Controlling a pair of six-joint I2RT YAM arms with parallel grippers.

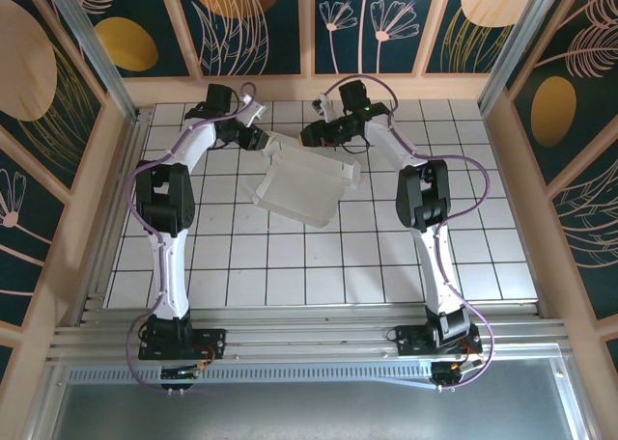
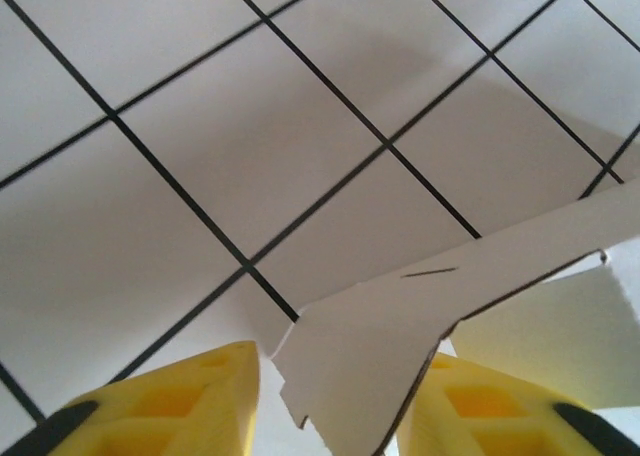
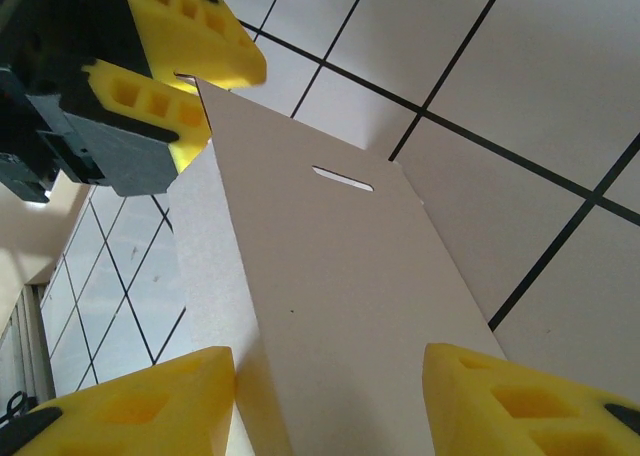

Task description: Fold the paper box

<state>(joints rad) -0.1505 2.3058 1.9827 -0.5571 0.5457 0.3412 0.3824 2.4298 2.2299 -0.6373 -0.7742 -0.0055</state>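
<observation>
My left gripper (image 1: 257, 136) sits in the upper left-centre of the overhead view. Its yellow foam fingers (image 2: 170, 406) straddle a pointed flap of the plain white thin cardboard paper box (image 1: 304, 184). The flap's tip lies between the pads, but I cannot tell whether they are clamped on it.

The box sits in the middle of the white, black-lined tiled table (image 1: 241, 266), half raised, with low walls standing up around a flat base. I judge it very light and springy, so it will slide on the tiles if pushed from one side only. The creases will bend readily and the panels will buckle under a hard pinch. The best holds look like the flap edges near a crease, taken from both sides at once.

My right gripper (image 1: 315, 134), right of centre, straddles a slotted panel at the box's far edge. Its fingers (image 3: 130, 406) stand wide apart, and I cannot tell whether they press on the panel.

There are bare tiles toward the lower part of the frame and to either side. The two grippers are close together, so they have little clearance from each other.
</observation>
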